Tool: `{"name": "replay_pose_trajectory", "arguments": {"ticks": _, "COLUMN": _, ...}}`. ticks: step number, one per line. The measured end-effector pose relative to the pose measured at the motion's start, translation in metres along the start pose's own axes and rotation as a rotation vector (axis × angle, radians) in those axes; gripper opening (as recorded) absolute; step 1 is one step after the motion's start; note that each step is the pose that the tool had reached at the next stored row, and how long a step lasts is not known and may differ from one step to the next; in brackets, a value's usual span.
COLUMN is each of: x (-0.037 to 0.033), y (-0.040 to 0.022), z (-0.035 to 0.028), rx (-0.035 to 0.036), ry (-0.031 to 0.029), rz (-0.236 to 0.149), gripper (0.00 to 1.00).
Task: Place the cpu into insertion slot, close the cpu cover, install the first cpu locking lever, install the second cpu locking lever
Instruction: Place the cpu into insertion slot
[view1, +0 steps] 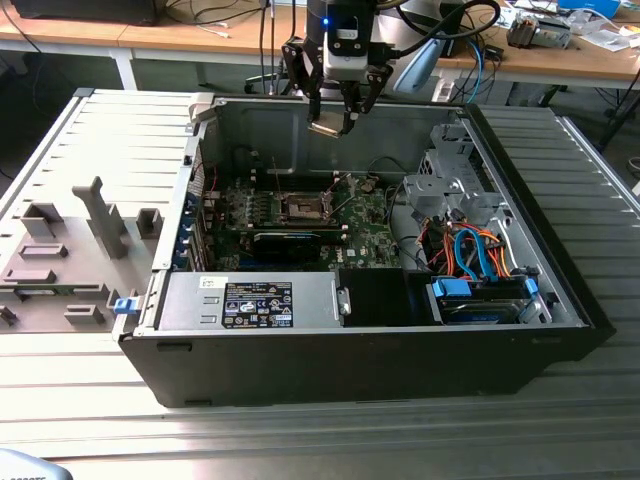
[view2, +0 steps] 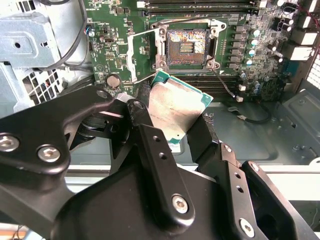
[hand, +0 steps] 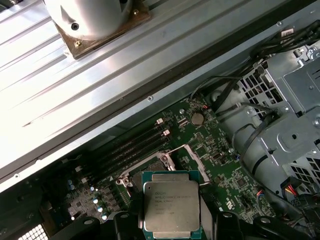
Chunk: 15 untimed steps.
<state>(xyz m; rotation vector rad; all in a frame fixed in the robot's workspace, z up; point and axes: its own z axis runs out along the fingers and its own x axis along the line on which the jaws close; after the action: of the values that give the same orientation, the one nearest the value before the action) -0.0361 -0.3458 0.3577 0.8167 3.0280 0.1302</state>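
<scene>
The cpu (view2: 177, 107) is pinched by its edges between the fingers of the gripper (view1: 335, 118) and is held well above the insertion slot (view2: 187, 46), about level with the rim of the case (view1: 260, 130). The slot is left bare, its dark contact field exposed, and the cpu cover (view2: 131, 54) is seen swung open just beside it.

The main risk is judged to be a skewed landing. In the second wrist view the chip's edges are not squared to the slot's edges, and in the exterior view the chip looks tilted. If it were lowered like that, one corner could be driven into the fine contacts and they could be bent. A slip is also possible, since only the thin sides are gripped. The raised cover could be struck if the descent drifts toward it.

Memory slots (view2: 200, 6) are set along two sides of the insertion slot, and a coin cell (view2: 113, 80) lies beyond the open cover. A black cable (view2: 250, 117) is draped near the slot, though not across it. The drive cage (view1: 455, 190) is kept well apart from the slot. Nothing is seen lying over the slot itself.
</scene>
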Motion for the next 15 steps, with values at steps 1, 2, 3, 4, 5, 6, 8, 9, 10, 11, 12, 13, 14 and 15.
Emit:
{"name": "replay_pose_trajectory", "arguments": {"ticks": 1, "x": 0.0000, "y": 0.0000, "z": 0.0000, "rx": 0.0000, "ry": 0.0000, "rz": 0.001, "gripper": 0.54}}
{"name": "replay_pose_trajectory", "arguments": {"ticks": 2, "x": 0.0000, "y": 0.0000, "z": 0.0000, "rx": 0.0000, "ry": -0.0001, "rz": 0.002, "gripper": 0.54}}
{"name": "replay_pose_trajectory", "arguments": {"ticks": 3, "x": 0.0000, "y": 0.0000, "z": 0.0000, "rx": 0.0000, "ry": -0.0002, "rz": 0.002, "gripper": 0.54}}
{"name": "replay_pose_trajectory", "arguments": {"ticks": 4, "x": 0.0000, "y": 0.0000, "z": 0.0000, "rx": 0.0000, "ry": -0.0002, "rz": 0.003, "gripper": 0.54}}
{"name": "replay_pose_trajectory", "arguments": {"ticks": 5, "x": 0.0000, "y": 0.0000, "z": 0.0000, "rx": -0.0001, "ry": -0.0002, "rz": 0.003, "gripper": 0.54}}
{"name": "replay_pose_trajectory", "arguments": {"ticks": 6, "x": 0.0000, "y": 0.0000, "z": 0.0000, "rx": 0.0000, "ry": -0.0003, "rz": 0.004, "gripper": 0.54}}
{"name": "replay_pose_trajectory", "arguments": {"ticks": 8, "x": 0.0000, "y": 0.0000, "z": 0.0000, "rx": -0.0001, "ry": -0.0003, "rz": 0.005, "gripper": 0.54}}
{"name": "replay_pose_trajectory", "arguments": {"ticks": 9, "x": 0.0000, "y": 0.0000, "z": 0.0000, "rx": -0.0001, "ry": -0.0003, "rz": 0.005, "gripper": 0.54}}
{"name": "replay_pose_trajectory", "arguments": {"ticks": 10, "x": 0.0000, "y": 0.0000, "z": 0.0001, "rx": -0.0001, "ry": -0.0004, "rz": 0.006, "gripper": 0.54}}
{"name": "replay_pose_trajectory", "arguments": {"ticks": 11, "x": 0.0000, "y": 0.0000, "z": 0.0000, "rx": -0.0001, "ry": -0.0005, "rz": 0.007, "gripper": 0.54}}
{"name": "replay_pose_trajectory", "arguments": {"ticks": 12, "x": 0.0000, "y": 0.0000, "z": 0.0001, "rx": -0.0002, "ry": -0.0006, "rz": 0.007, "gripper": 0.54}}
{"name": "replay_pose_trajectory", "arguments": {"ticks": 13, "x": 0.0000, "y": 0.0000, "z": 0.0001, "rx": -0.0001, "ry": -0.0006, "rz": 0.008, "gripper": 0.54}}
{"name": "replay_pose_trajectory", "arguments": {"ticks": 14, "x": 0.0000, "y": 0.0000, "z": 0.0001, "rx": -0.0002, "ry": -0.0007, "rz": 0.008, "gripper": 0.54}}
{"name": "replay_pose_trajectory", "arguments": {"ticks": 15, "x": 0.0000, "y": 0.0000, "z": 0.0001, "rx": -0.0002, "ry": -0.0007, "rz": 0.009, "gripper": 0.54}}
